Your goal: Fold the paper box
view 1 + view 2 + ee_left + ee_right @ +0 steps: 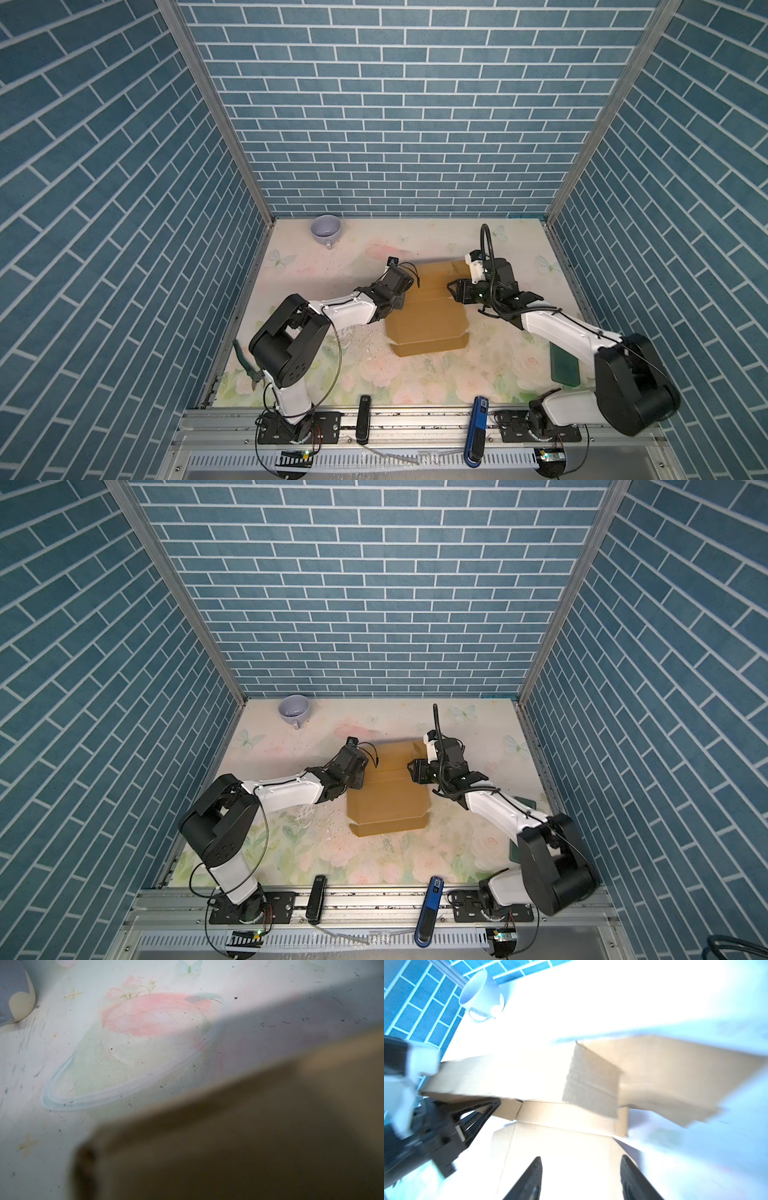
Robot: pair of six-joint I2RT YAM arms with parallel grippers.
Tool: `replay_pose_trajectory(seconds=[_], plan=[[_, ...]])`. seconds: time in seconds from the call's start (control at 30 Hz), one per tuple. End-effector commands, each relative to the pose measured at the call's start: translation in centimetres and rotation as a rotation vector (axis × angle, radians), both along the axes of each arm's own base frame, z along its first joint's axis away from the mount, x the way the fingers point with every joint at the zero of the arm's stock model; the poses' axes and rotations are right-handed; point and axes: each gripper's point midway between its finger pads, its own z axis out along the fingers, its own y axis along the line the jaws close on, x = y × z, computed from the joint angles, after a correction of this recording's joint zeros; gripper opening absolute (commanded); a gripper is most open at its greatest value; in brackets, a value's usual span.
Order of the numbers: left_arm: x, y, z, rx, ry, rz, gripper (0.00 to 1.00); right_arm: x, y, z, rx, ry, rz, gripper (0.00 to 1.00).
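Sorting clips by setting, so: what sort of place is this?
Probably a robot test booth, not a home: brick-print wall panels on aluminium frame posts, a left arm and right arm bolted to a metal rail, and a floral-covered table holding the paper box.

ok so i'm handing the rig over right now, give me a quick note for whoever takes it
Left gripper: shut at the left edge of the tan-brown cardboard paper box; a grip on a flap cannot be confirmed.
Right gripper: open, at the box's right edge, holding nothing.
Box: mid-table on the floral tabletop, partly folded, some flaps raised.
Left to do: finish the walls, tuck flaps, close it.
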Motion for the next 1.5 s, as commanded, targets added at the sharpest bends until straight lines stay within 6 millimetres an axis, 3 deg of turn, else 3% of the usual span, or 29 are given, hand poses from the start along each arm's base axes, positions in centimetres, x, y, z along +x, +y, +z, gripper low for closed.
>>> replay_pose_trajectory(seconds=[0.0, 0.1, 0.23, 0.53, 0.8, 1.0, 1.13, 1.27, 1.47], plan=[[-0.3, 0.3, -0.1, -0.005, 0.036, -0.006, 0.13, -0.5, -4.1, -0.3, -0.183, 0.019, -0.076, 0.63], [-0.5, 0.3, -0.1, -0.014, 0.049, -0.015, 0.14, 0.4, -5.6, 0.1, -0.188, 0.019, -0.109, 0.62], [-0.6, 0.5, 0.1, -0.012, 0.050, -0.018, 0.13, 2.2, -6.1, -1.0, -0.190, 0.012, -0.100, 0.62], [-0.5, 0.3, -0.4, -0.014, 0.067, -0.040, 0.13, 5.3, -4.8, -2.0, -0.159, -0.046, 0.024, 0.62], [-0.1, 0.0, -0.2, -0.008, 0.064, -0.059, 0.13, 6.3, -4.7, -1.6, -0.160, -0.076, 0.113, 0.61], [0.4, -0.2, -0.7, -0.006, 0.073, -0.068, 0.13, 6.3, -3.3, -1.5, -0.124, -0.093, 0.215, 0.59], [0.7, -0.4, -0.9, -0.022, 0.074, -0.064, 0.13, 6.3, -2.7, -1.6, -0.102, -0.086, 0.239, 0.53], [0.7, -0.4, -0.8, -0.028, 0.073, -0.060, 0.13, 6.1, -2.7, -1.6, -0.098, -0.084, 0.245, 0.35], [1.0, -0.4, -0.8, -0.058, 0.077, -0.045, 0.13, 5.5, -2.6, 0.2, -0.084, -0.102, 0.248, 0.14]])
